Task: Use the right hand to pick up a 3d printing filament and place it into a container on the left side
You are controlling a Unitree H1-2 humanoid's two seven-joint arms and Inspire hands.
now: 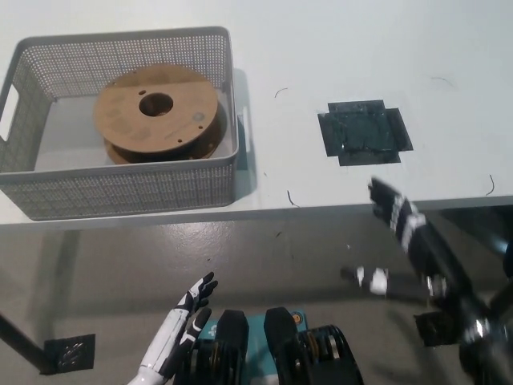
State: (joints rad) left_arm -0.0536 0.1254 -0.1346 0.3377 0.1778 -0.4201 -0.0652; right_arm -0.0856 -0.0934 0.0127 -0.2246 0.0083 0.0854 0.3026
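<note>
The spool (156,115) is seen lying flat inside the basket (120,192), so placing is judged done. The right hand (405,241) is held empty, fingers spread, below the table (321,48) edge, well right of the basket. The left hand (188,309) rests open below the basket, unused

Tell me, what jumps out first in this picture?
A brown spool lying flat inside a grey mesh basket at the left of the white table. To its right, a dark tape patch is stuck on the tabletop. The robot's black right hand hangs open at the table's front edge; the white left hand rests below.
</note>
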